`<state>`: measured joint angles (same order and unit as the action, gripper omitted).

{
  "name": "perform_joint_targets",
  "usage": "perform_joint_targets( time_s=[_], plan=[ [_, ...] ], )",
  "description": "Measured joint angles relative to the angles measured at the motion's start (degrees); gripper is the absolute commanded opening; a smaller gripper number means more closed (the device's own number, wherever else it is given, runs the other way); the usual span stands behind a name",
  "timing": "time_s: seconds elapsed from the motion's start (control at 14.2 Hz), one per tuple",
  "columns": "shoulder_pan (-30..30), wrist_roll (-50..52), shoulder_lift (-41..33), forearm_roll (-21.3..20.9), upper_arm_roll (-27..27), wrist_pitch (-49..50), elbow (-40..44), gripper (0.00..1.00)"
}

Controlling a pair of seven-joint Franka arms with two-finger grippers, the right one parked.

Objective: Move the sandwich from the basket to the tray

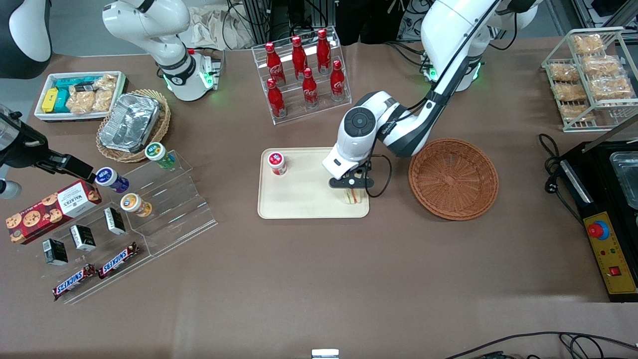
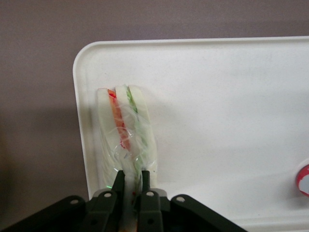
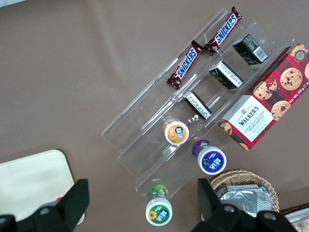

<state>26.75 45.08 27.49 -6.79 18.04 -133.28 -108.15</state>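
The sandwich (image 1: 353, 196), a wrapped wedge of pale bread with orange-red and green layers, stands on edge on the cream tray (image 1: 304, 197), in the tray's corner closest to the basket and the front camera. My gripper (image 1: 352, 191) is shut on the sandwich from above. In the left wrist view the two black fingers (image 2: 119, 181) pinch the upper end of the sandwich (image 2: 126, 128), whose lower end rests on the tray (image 2: 217, 111) close to its rounded corner. The reddish-brown woven basket (image 1: 453, 178) sits beside the tray toward the working arm's end, with nothing in it.
A red-lidded cup (image 1: 277, 162) stands on the tray's corner farthest from the sandwich. A rack of red cola bottles (image 1: 304, 70) stands farther from the front camera than the tray. A clear stepped stand (image 1: 164, 194) with cups and snacks lies toward the parked arm's end.
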Motion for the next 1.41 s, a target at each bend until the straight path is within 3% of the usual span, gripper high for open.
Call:
perform_joint_targets(
  time_s=[0.28, 0.63, 0.92, 1.41],
  plan=[
    [-0.29, 0.19, -0.29, -4.35, -0.48, 0.18, -0.63, 0.99],
    [-4.75, -0.84, -7.59, -5.12, -0.82, 9.96, 0.66, 0.99],
    [-10.15, -8.17, -15.48, -5.32, -1.02, 17.06, 0.79, 0.99],
    [-20.18, -15.37, -23.1, -5.43, -1.34, 25.62, 0.81, 0.99]
  ],
)
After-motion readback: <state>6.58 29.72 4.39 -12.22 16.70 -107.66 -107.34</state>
